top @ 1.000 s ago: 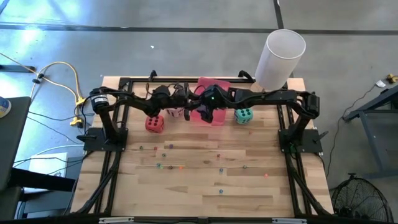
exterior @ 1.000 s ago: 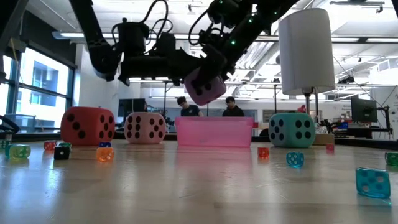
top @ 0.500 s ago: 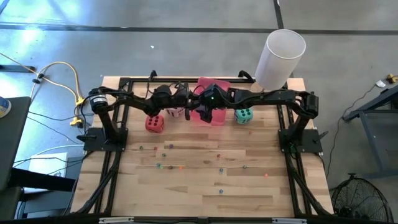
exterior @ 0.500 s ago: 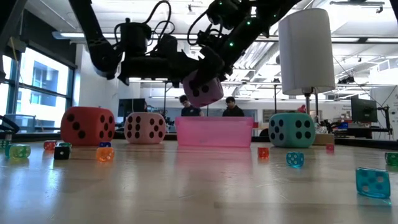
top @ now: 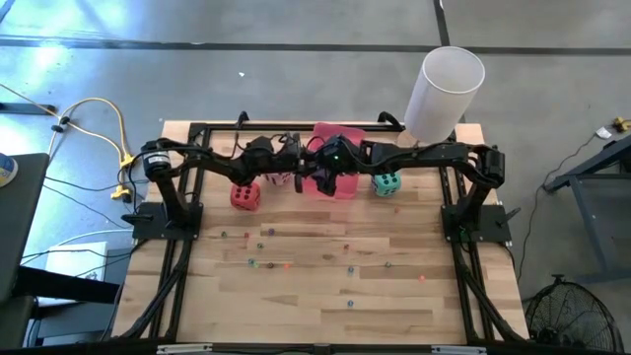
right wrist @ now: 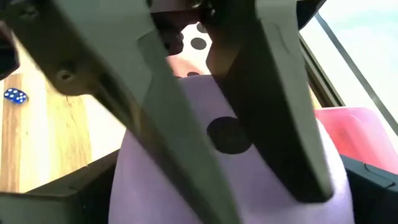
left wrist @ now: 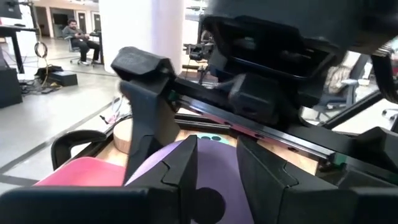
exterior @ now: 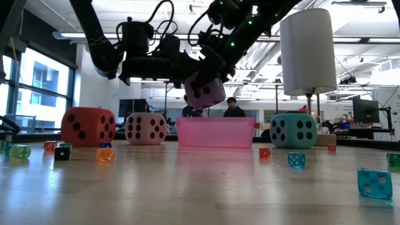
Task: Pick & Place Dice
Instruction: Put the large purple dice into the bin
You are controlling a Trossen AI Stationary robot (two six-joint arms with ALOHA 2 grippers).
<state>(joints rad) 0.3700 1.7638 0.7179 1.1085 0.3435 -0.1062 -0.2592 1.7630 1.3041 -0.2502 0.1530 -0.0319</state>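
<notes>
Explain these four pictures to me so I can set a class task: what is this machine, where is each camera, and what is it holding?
This is a robot with two dark arms at a wooden table, each ending in a two-finger claw. One camera looks straight down, one sits at tabletop level, one rides on each wrist. On the table lie a red die, a pink die, a teal die, a pink tray and scattered small dice. The right claw holds a purple die in the air above the tray; the left claw is close beside it.
</notes>
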